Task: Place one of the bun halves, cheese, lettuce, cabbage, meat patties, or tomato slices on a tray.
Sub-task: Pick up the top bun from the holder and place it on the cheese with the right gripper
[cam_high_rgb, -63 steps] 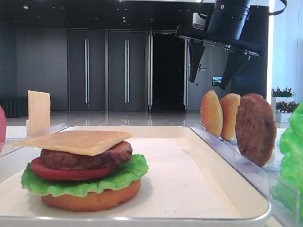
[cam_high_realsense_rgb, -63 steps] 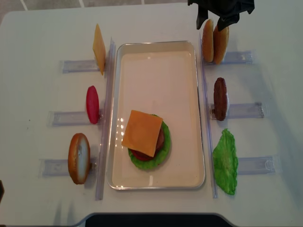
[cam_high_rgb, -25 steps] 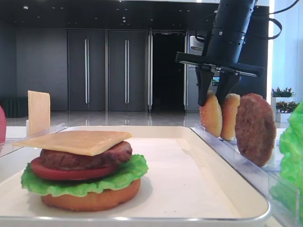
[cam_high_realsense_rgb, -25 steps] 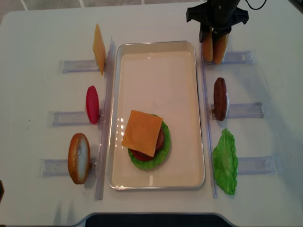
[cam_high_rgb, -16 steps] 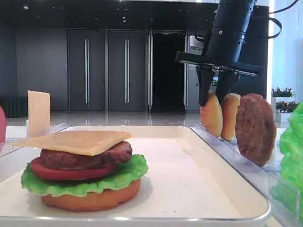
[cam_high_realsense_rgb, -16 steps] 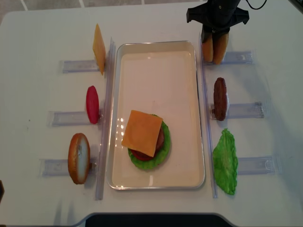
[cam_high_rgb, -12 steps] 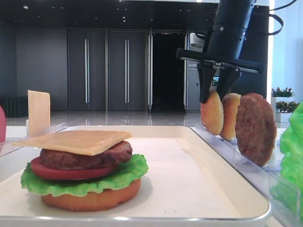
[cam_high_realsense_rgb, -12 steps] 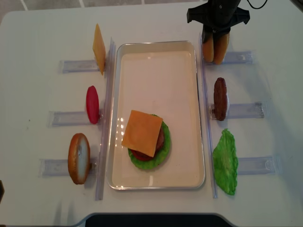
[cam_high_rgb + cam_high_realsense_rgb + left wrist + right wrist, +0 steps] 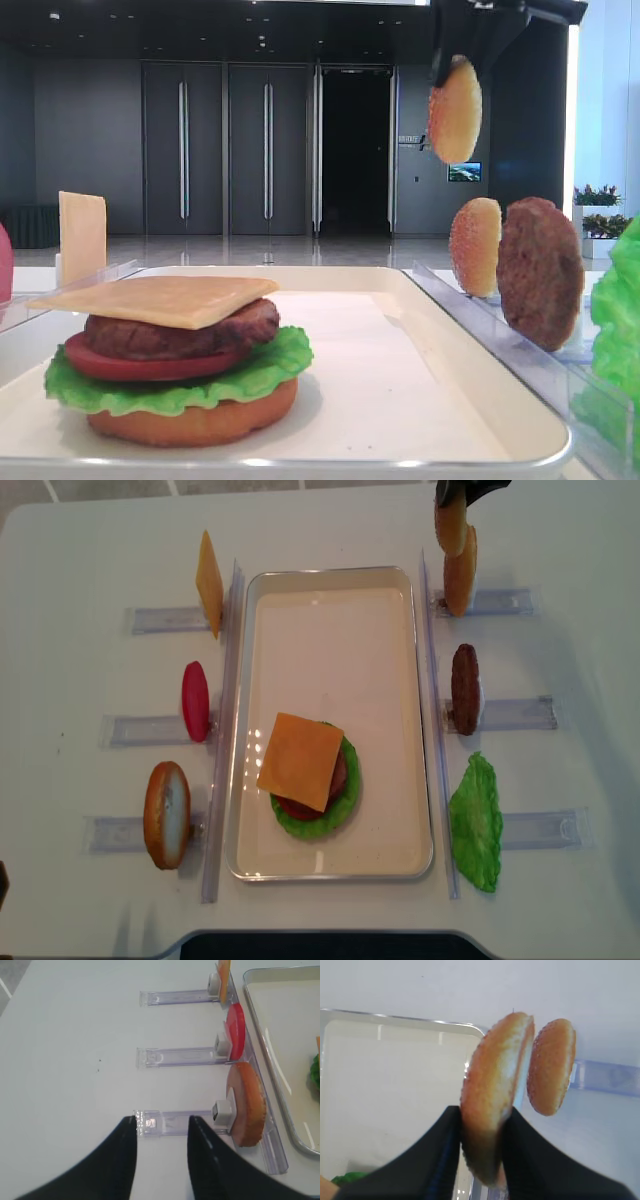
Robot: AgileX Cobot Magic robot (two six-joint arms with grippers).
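Right claw (image 9: 482,1152) pinched one bun half (image 9: 492,1095), held up high above the rack, near the white tray (image 9: 330,720). Other bun half (image 9: 551,1066) stood in the rack. Left claw (image 9: 161,1160) spread over the worktop (image 9: 65,1060).

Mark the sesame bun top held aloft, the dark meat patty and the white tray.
sesame bun top (image 9: 455,110), front view, domed crust
dark meat patty (image 9: 540,272), front view, flat face
white tray (image 9: 330,630), overhead view, bare floor

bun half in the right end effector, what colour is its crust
Golden-tan, speckled with pale sesame; the held bun half shows best in the right wrist view.
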